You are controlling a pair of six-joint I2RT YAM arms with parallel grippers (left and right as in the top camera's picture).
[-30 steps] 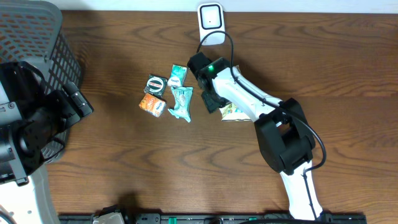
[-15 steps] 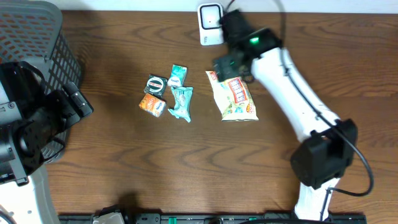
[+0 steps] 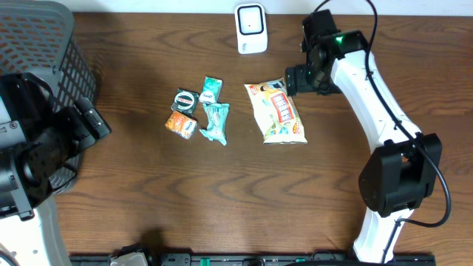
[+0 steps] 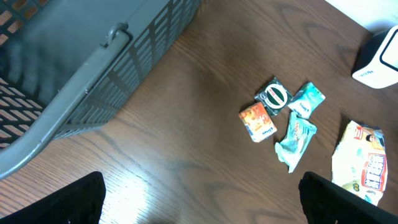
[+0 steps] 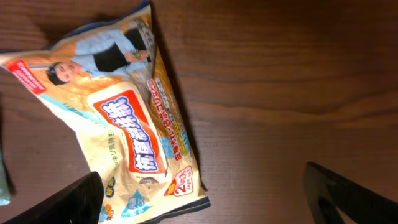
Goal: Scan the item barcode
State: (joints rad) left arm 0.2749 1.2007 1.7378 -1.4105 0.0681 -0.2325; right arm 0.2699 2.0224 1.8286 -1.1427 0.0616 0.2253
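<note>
Beside snack bag, right hand fully in view.

Grey basket at left, small packets and snack bag on wooden table

Overhead view. Worktop bare from 4 to 8 o'clock: wide open passage. Basket blocks the 10 o'clock corner. Scanner stands at the 12 o'clock edge, with bare wood between it and the snack bag. Four small packets cluster at the bag's 9 o'clock, leaving a narrow gap. Right gripper, jaws apart, crowds the bag's 1 o'clock corner.
</note>
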